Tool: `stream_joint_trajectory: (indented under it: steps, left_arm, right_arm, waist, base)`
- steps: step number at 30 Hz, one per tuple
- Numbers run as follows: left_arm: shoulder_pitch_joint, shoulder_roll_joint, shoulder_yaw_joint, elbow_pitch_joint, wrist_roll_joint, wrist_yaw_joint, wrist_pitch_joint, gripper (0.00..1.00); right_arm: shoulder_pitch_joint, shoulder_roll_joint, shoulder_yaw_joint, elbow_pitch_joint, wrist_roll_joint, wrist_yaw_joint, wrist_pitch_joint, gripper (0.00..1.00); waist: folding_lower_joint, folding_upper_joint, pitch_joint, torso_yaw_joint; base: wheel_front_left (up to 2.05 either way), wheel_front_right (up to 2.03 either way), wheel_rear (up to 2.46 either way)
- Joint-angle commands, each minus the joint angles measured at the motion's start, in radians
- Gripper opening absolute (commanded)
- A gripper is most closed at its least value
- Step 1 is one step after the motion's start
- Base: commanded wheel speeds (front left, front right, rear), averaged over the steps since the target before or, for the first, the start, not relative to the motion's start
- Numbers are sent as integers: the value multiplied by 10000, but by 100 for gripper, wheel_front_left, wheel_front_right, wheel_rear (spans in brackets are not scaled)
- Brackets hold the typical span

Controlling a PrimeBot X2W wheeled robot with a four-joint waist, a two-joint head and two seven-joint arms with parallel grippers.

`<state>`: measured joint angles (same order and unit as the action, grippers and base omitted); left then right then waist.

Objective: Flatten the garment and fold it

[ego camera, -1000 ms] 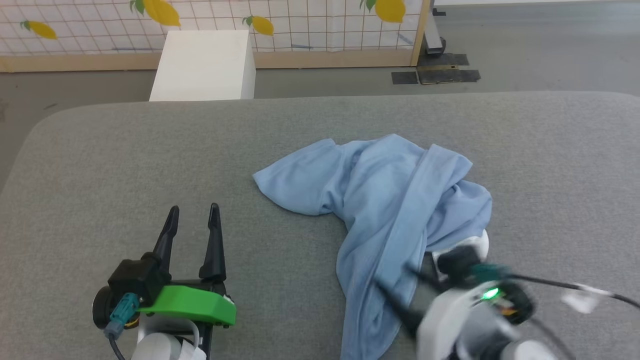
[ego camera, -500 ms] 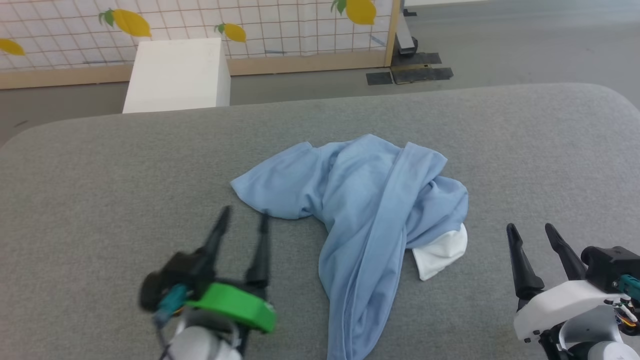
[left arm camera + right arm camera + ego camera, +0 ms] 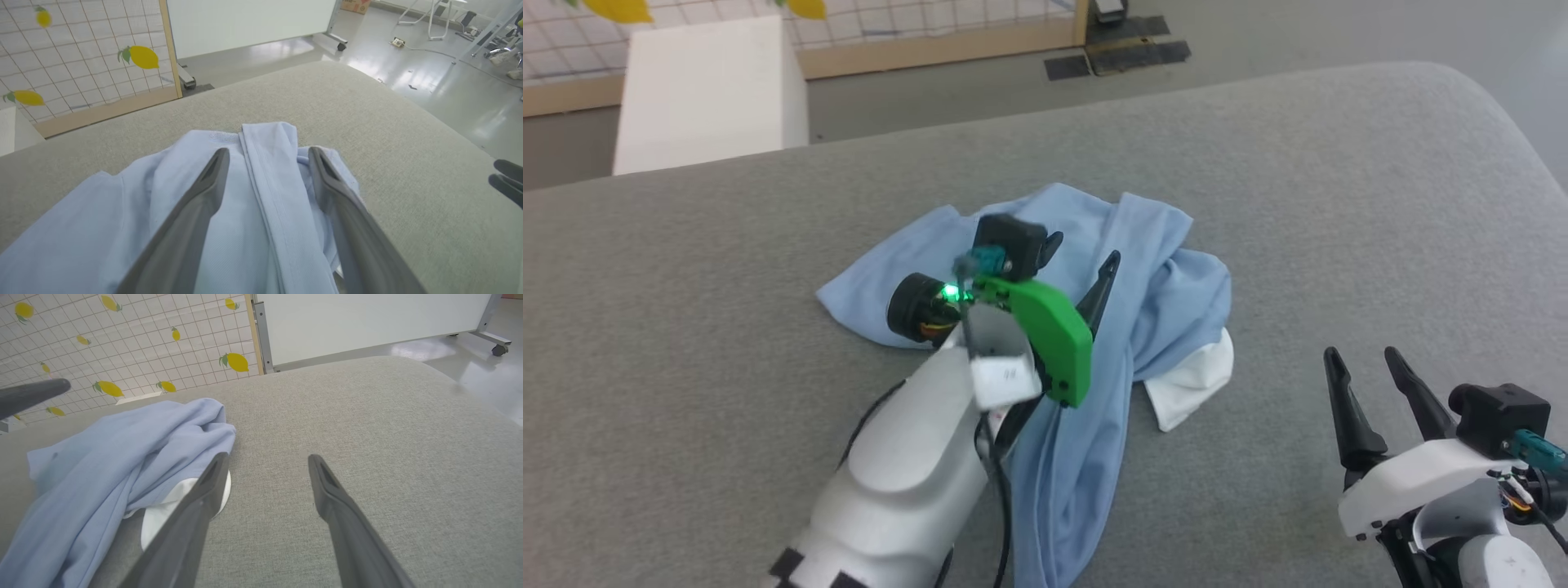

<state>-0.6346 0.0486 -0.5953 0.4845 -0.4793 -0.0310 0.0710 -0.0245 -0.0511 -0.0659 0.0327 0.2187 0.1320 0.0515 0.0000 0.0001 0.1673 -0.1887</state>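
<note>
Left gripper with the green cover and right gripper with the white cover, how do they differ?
The left gripper hangs over the crumpled light blue knit garment; the right gripper sits beside it over the bare grey fabric surface. The left gripper straddles a folded band of cloth; the right gripper straddles nothing. Both are open, holding nothing.

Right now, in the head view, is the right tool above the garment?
No, the right tool is over the bare grey surface, apart from the garment.
</note>
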Motion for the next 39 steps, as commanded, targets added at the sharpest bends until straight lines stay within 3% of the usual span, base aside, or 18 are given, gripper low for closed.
stream_joint_trajectory:
  steps: [1,6,11,12,13,14,17,23,28,32,34,39]
  left_arm:
    - [-364,16,-149,320,-266,177,383,100]
    - [-1285,16,-814,1507,-942,858,2462,100]
    - [-1660,16,-1107,1931,-1281,1183,3349,100]
    - [-1693,16,-1202,1981,-1334,1131,3529,93]
    - [-1716,16,-1250,1966,-1393,1065,3576,36]
    - [-1742,16,-1288,1905,-1453,991,3512,0]
    - [-1771,16,-1415,1743,-1560,772,3194,0]
    - [-1747,16,-1096,977,-1585,849,941,0]
    - [-973,221,-747,-688,-1777,852,-340,0]
    - [534,997,-886,-3000,-2066,853,-53,0]
    - [1559,1541,-945,-4217,-2314,1114,415,0]
    - [4217,3204,-979,-6652,-2670,2458,1771,0]
  right_arm:
    - [-178,8,59,80,104,-13,-103,100]
    - [-368,8,250,352,225,-13,-269,100]
    - [-413,8,323,533,343,-13,-395,100]
    - [-415,8,326,562,357,-13,-418,100]
    - [-419,8,322,586,366,-13,-439,100]
    - [-424,8,307,608,367,-13,-466,100]
    - [-449,8,304,616,362,-13,-511,100]
    - [-405,8,246,562,307,-13,-479,100]
    - [-200,8,109,458,234,-13,-346,100]
    - [-18,8,70,296,214,-13,-190,100]
    - [66,8,39,202,198,-13,-112,100]
    - [226,9,-70,-11,131,-13,86,100]
  waist:
    - [0,-1,475,-598]
    - [0,-1,631,-978]
    - [0,-1,665,-1092]
    - [0,-1,658,-1091]
    - [0,-1,653,-1083]
    - [0,-1,645,-1058]
    - [0,-1,597,-942]
    - [0,-1,321,-480]
    - [0,-1,-61,193]
    - [0,-1,-318,696]
    - [0,-1,-418,903]
    - [0,-1,-493,1335]
  base:
    - [0,0,0]
    - [0,0,0]
    - [0,0,0]
    - [0,0,0]
    - [0,0,0]
    - [0,0,0]
    - [0,0,0]
    - [0,0,0]
    - [0,0,0]
    - [0,0,0]
    - [0,0,0]
    - [0,0,0]
